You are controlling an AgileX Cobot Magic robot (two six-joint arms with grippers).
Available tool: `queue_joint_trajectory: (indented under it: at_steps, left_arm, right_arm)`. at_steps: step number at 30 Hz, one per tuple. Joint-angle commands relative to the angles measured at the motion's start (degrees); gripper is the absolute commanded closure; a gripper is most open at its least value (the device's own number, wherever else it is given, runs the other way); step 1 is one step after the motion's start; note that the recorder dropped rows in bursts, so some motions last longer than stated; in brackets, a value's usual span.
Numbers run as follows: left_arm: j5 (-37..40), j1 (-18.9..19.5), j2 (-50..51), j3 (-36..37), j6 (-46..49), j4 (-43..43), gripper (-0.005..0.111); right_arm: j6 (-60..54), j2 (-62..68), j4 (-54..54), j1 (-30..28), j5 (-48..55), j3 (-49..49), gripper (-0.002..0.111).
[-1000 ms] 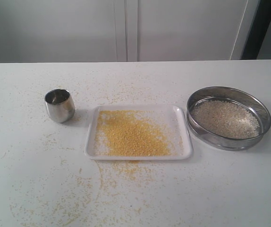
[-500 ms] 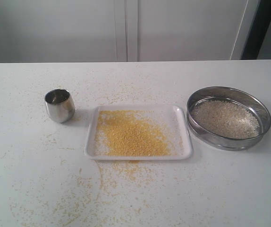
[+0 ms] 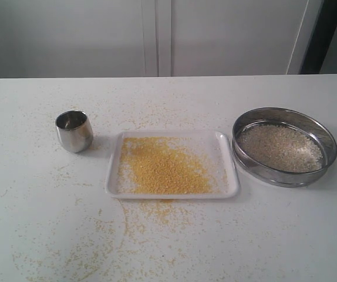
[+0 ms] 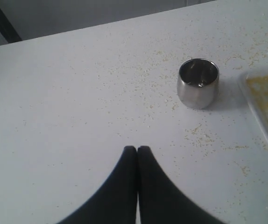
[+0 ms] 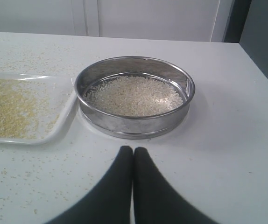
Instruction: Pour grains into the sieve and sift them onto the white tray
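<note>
Exterior view: one sieve (image 3: 279,177), one white tray (image 3: 113,171), one cup (image 3: 74,131) (steel).

Soft, even, slightly cool light fills all three views and keeps the white bench (image 3: 39,235) bright without glare. The steel cup (image 3: 74,131) and the sieve (image 3: 277,175) cast only faint, diffuse shadows and carry small highlights on their walls. Everything is mildly soft and grainy, and the left claw (image 4: 137,150) and right claw (image 5: 133,150) show as flat black shapes with blurred edges.
</note>
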Motion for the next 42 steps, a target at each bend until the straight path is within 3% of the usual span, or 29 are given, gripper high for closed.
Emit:
queue_joint_trajectory:
  at_steps: [1, 5, 15, 24, 37, 42]
  left_arm:
    - [0.19, 0.10, -6.32, 4.31, 1.19, 0.10, 0.107]
    - [0.19, 0.59, -11.58, 8.35, 1.19, 0.41, 0.107]
    - [0.41, 7.52, -25.40, 18.69, 1.19, -0.61, 0.107]
    - [-7.17, 7.79, -32.43, 30.23, 1.19, -6.16, 0.107]
    - [-6.91, 7.79, -39.42, 40.76, 1.19, -6.60, 0.107]
    - [-7.13, 7.96, -39.42, 41.06, 1.80, -6.89, 0.107]
  right_arm:
    - [0.31, -0.31, -0.28, 0.13, -0.11, 0.26, 0.108]
    - [0.31, -0.31, -0.28, 0.13, -0.11, 0.26, 0.108]
    - [0.31, -0.31, -0.28, 0.13, -0.11, 0.26, 0.108]
    - [0.31, -0.31, -0.28, 0.13, -0.11, 0.26, 0.108]
    - [0.31, -0.31, -0.28, 0.13, -0.11, 0.26, 0.108]
    - [0.31, -0.31, -0.28, 0.13, -0.11, 0.26, 0.108]
